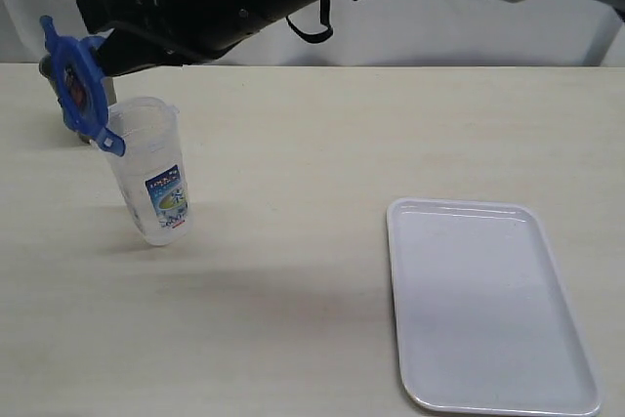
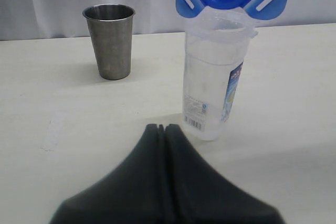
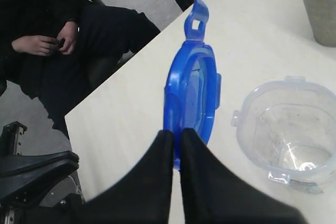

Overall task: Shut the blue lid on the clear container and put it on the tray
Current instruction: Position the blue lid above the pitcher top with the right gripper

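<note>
1. At far left, the lid (image 1: 76, 80) is held on edge above the table (image 1: 293, 144). Its rim is pinched by the right gripper (image 3: 177, 135), whose arm is reached across from the right. The lid's flat face is turned sideways, with one flap hanging down.
2. Just right of it, the container (image 1: 151, 178) is stood on the table, long axis near upright and open mouth up. The low flap is at its rim; contact cannot be told.
3. The left gripper (image 2: 161, 128) is clenched on nothing, well above the table and back from the container.
4. At far right, the tray (image 1: 488, 310) is laid flat, well apart.
5. Lid-fitting is judged the step in hand. The lid must next be tipped flat, centred over the mouth and pressed down.
</note>
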Action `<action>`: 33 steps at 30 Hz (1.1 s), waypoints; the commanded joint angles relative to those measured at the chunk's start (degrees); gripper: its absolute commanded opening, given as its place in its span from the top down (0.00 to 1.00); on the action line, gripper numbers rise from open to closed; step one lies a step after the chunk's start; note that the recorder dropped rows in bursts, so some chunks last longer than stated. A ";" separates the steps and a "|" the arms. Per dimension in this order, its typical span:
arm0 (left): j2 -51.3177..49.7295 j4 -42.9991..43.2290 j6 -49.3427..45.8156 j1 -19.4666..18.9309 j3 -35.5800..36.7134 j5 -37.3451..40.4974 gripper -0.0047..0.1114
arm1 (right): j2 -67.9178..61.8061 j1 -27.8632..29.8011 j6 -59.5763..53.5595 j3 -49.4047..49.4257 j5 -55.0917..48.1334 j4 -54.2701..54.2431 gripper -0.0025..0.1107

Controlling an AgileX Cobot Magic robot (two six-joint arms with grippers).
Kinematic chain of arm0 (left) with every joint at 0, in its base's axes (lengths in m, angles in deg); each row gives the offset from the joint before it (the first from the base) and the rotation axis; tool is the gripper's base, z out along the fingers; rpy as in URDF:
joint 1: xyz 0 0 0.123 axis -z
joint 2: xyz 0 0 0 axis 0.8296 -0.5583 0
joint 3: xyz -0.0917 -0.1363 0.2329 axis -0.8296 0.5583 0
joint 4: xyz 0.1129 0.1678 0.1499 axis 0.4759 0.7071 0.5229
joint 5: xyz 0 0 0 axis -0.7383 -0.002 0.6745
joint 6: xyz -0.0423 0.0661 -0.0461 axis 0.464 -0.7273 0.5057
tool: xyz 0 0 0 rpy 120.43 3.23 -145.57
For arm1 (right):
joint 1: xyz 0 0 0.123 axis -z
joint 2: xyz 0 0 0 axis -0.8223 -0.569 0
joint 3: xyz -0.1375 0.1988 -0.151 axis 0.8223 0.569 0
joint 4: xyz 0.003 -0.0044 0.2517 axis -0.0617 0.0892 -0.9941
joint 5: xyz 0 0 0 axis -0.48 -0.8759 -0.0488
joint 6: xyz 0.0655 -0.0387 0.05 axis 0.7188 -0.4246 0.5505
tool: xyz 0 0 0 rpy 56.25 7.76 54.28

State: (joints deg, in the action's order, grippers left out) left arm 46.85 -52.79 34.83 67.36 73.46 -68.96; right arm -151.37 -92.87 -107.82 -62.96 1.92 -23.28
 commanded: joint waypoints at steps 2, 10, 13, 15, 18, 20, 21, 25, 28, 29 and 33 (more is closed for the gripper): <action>0.16 -0.17 0.00 -0.27 0.08 -0.38 0.96 | -2.61 0.12 -0.33 -0.34 -0.09 -0.25 0.94; 0.16 -0.17 0.00 -0.27 0.08 -0.38 0.96 | -2.75 0.12 -0.33 -0.38 2.81 1.25 0.94; 0.16 -0.17 0.00 -0.27 0.08 -0.38 0.96 | -2.75 0.12 -0.33 -0.49 4.11 1.68 0.94; 0.16 -0.17 0.00 -0.27 0.08 -0.38 0.96 | -2.75 0.12 -0.33 -0.49 4.70 2.41 0.94; 0.16 -0.17 0.00 -0.27 0.08 -0.38 0.96 | -2.75 0.12 -0.09 -0.49 4.85 5.07 0.94; 0.16 -0.17 0.00 -0.27 0.08 -0.38 0.96 | -2.75 0.22 1.50 -0.49 5.19 7.26 0.94; 0.16 -0.17 0.00 -0.27 0.08 -0.38 0.96 | -2.75 0.22 2.64 -0.49 5.44 8.77 0.94; 0.16 -0.17 0.00 -0.27 0.08 -0.38 0.96 | -2.75 0.22 4.67 -0.49 5.56 11.91 0.94; 0.16 -0.17 0.00 -0.27 0.08 -0.38 0.96 | -2.75 0.22 4.78 -0.54 5.82 11.91 0.94; 0.16 -0.17 0.00 -0.27 0.08 -0.38 0.96 | -2.75 0.22 4.78 -0.63 5.96 11.91 0.94; 0.16 -0.17 0.00 -0.27 0.08 -0.38 0.96 | -2.75 0.22 4.78 -0.63 7.22 11.91 0.94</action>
State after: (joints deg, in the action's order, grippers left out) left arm 46.85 -52.79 34.83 67.36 73.46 -68.96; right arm -154.46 -92.87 -103.23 -62.96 7.77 -11.82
